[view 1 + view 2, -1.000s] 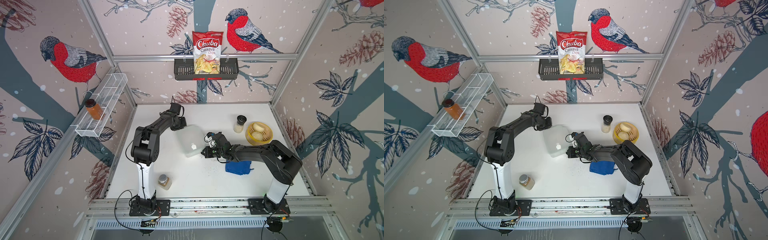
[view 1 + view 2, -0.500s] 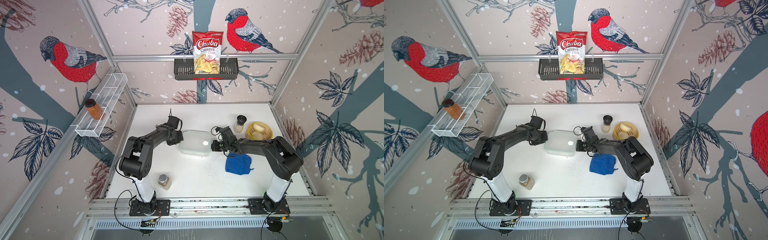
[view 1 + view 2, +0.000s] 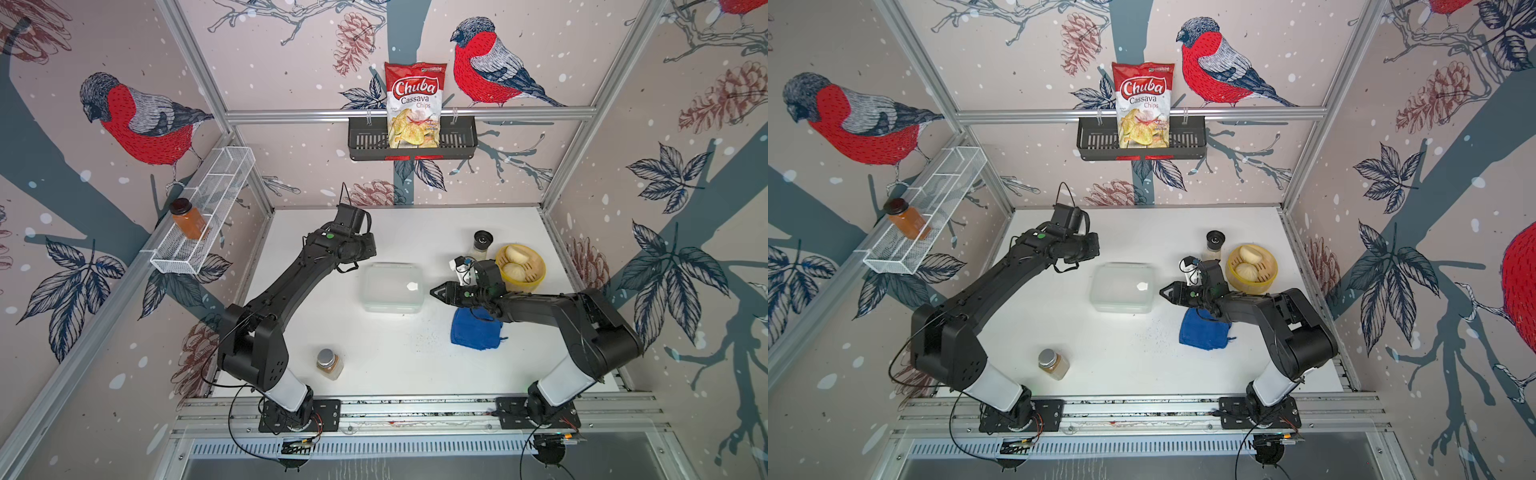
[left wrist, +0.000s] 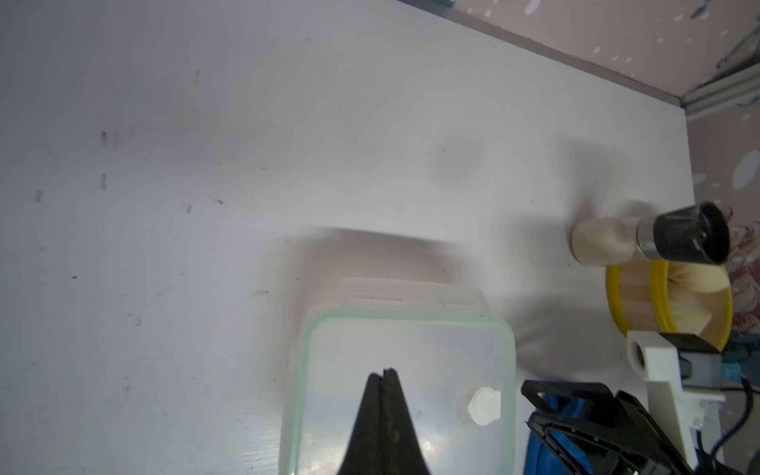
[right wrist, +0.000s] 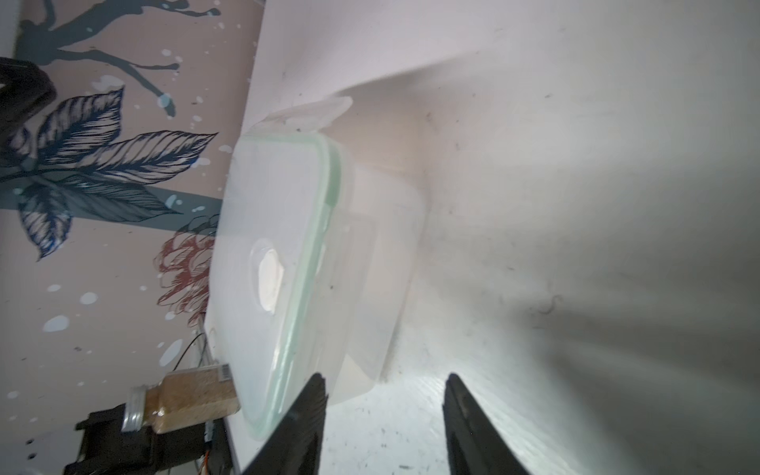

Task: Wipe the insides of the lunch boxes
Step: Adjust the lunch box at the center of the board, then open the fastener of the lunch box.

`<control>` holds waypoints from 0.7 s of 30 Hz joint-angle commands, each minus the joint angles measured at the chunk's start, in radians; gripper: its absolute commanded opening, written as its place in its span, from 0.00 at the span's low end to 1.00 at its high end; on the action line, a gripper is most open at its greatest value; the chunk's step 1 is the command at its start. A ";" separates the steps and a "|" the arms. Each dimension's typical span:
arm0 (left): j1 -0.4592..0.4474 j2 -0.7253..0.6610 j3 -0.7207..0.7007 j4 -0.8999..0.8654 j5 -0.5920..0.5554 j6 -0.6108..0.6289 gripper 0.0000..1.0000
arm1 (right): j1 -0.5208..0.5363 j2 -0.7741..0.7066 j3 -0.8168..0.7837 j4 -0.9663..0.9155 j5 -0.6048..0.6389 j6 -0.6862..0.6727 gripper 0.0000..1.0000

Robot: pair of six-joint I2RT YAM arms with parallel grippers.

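Changed: the lunch box (image 3: 390, 306), which you had tipped up between both arms a second ago, now lies flat on the table (image 3: 374, 353). Your left arm has lifted well up, clear of the box, and your right gripper has let go and spread.
Lunch box: it sits mid-table in both top views, between your two arms, long side facing the front rail.
Lid: the clear lid (image 3: 388, 279) rests on the tub. Its white spot (image 3: 412, 286) is toward your right arm, and a side latch (image 4: 411, 297) sticks outward.
Left gripper: your left gripper (image 4: 384, 373) has its jaws pressed together and carries nothing. In the left wrist view the tips show in front of the lid, but they are well above it.
Right gripper: your right gripper (image 5: 384, 380) stands spread and empty, with its tips just beside the end of the box that faces your right arm.
Cloth: the blue cloth (image 3: 473, 334) lies on the table under your right forearm, near the box but apart from it.
Steamer basket: the yellow steamer basket (image 3: 537, 277) stands behind your right wrist, well apart from the box.
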 commanded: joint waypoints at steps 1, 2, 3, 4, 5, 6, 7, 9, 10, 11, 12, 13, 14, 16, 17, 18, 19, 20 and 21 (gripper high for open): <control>-0.014 -0.018 -0.050 0.012 0.035 0.008 0.00 | -0.018 0.036 -0.047 0.287 -0.174 0.144 0.58; -0.015 -0.023 -0.075 0.024 0.052 0.003 0.00 | -0.025 0.051 -0.066 0.367 -0.195 0.194 0.58; -0.016 -0.030 -0.110 0.039 0.071 -0.008 0.01 | -0.030 0.073 -0.088 0.468 -0.217 0.254 0.59; -0.018 -0.037 -0.145 0.057 0.092 -0.015 0.05 | -0.032 0.098 -0.104 0.563 -0.230 0.311 0.59; -0.023 -0.042 -0.178 0.075 0.116 -0.026 0.09 | -0.032 0.124 -0.113 0.640 -0.242 0.355 0.59; -0.027 -0.045 -0.202 0.086 0.130 -0.037 0.12 | -0.031 0.146 -0.115 0.687 -0.244 0.390 0.59; -0.035 -0.048 -0.224 0.101 0.143 -0.049 0.15 | -0.029 0.170 -0.115 0.732 -0.245 0.416 0.59; -0.055 -0.045 -0.252 0.131 0.166 -0.063 0.22 | -0.024 0.219 -0.116 0.807 -0.239 0.458 0.58; -0.066 -0.041 -0.254 0.140 0.171 -0.067 0.24 | -0.020 0.239 -0.111 0.835 -0.236 0.474 0.58; -0.078 -0.031 -0.250 0.142 0.172 -0.069 0.26 | -0.016 0.258 -0.106 0.863 -0.235 0.488 0.58; -0.086 -0.021 -0.243 0.141 0.168 -0.070 0.27 | -0.010 0.272 -0.099 0.873 -0.230 0.496 0.58; -0.095 -0.007 -0.235 0.141 0.164 -0.069 0.29 | -0.003 0.286 -0.088 0.874 -0.227 0.500 0.59; -0.102 0.007 -0.228 0.141 0.165 -0.070 0.28 | 0.003 0.299 -0.076 0.877 -0.224 0.501 0.59; -0.112 0.034 -0.221 0.152 0.176 -0.070 0.28 | 0.012 0.317 -0.060 0.883 -0.214 0.504 0.59; -0.117 0.048 -0.221 0.158 0.182 -0.070 0.26 | 0.016 0.325 -0.053 0.886 -0.212 0.506 0.59; -0.121 0.059 -0.221 0.165 0.189 -0.070 0.25 | 0.019 0.333 -0.047 0.888 -0.207 0.506 0.59; -0.124 0.073 -0.222 0.173 0.196 -0.070 0.21 | 0.019 0.343 -0.042 0.889 -0.205 0.504 0.59; -0.127 0.085 -0.225 0.179 0.203 -0.070 0.17 | 0.020 0.354 -0.036 0.893 -0.204 0.506 0.59; -0.129 0.098 -0.227 0.181 0.204 -0.072 0.15 | 0.020 0.366 -0.034 0.905 -0.204 0.511 0.59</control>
